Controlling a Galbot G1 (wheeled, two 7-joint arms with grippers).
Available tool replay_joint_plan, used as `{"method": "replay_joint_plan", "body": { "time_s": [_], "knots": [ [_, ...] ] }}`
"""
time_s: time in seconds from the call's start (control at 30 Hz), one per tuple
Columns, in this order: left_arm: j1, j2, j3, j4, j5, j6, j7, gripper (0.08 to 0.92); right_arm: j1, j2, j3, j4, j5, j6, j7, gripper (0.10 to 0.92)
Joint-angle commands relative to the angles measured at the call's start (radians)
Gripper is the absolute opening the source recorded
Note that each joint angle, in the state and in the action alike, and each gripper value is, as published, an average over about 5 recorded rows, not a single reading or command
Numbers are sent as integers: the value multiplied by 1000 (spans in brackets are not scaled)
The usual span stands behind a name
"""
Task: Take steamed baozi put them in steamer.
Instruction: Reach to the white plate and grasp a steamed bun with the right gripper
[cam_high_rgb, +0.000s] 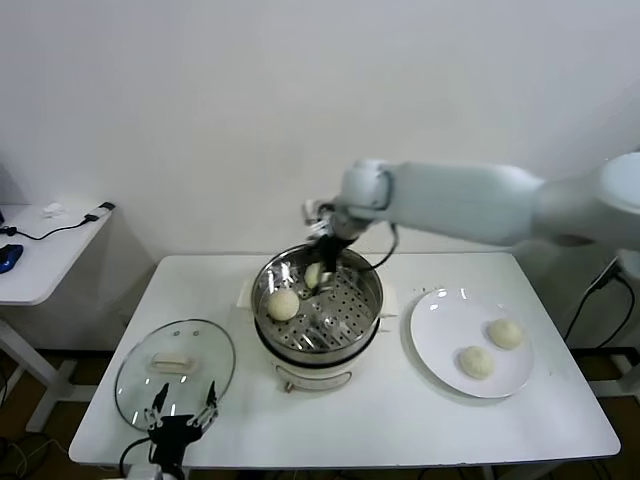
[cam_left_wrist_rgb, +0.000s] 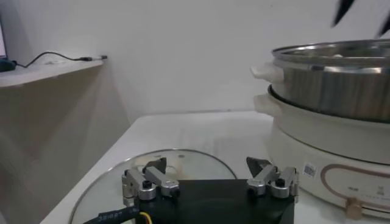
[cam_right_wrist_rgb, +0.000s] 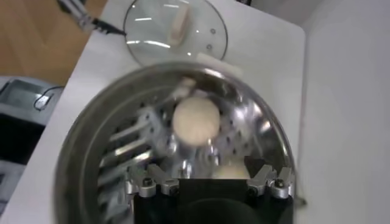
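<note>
Two baozi (cam_high_rgb: 490, 347) are left on the plate (cam_high_rgb: 440, 345), one (cam_high_rgb: 283, 304) is sat in the steamer (cam_high_rgb: 365, 325). Another (cam_high_rgb: 314, 274) is under the open right gripper (cam_high_rgb: 322, 272) by the back wall, so it could get squashed there. Left gripper (cam_high_rgb: 182, 408) is parked open by the lid (cam_high_rgb: 135, 385).

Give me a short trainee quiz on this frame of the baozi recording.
1. True or false: two small round pale cream-white dough buns lie on the flat round white plate.
2. Where is the right tool? A: over the plate. B: inside the round shiny stainless-steel steamer pot. C: at the table's front edge.
3. Which tool is parked by the round glass lid with a white handle?
Key: 1 true. 2 B; two more buns already lie on the perforated tray there. 3 the left tool, open.
</note>
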Motion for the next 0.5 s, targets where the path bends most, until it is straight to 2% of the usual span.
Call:
{"method": "replay_joint_plan", "body": {
  "time_s": [0.03,0.27,0.5],
  "knots": [
    [-3,5,-1,0,0,5,0,823,196,-409,-201,138,-183,112,-199,823],
    [-1,4,-1,-3,-3,11,-1,823,70,-585,-276,171,-378,123,-173,823],
    [-5,-1,0,2,-2,13,-1,823,-172,-623,-119,112,-485,92,-126,823]
  ]
}}
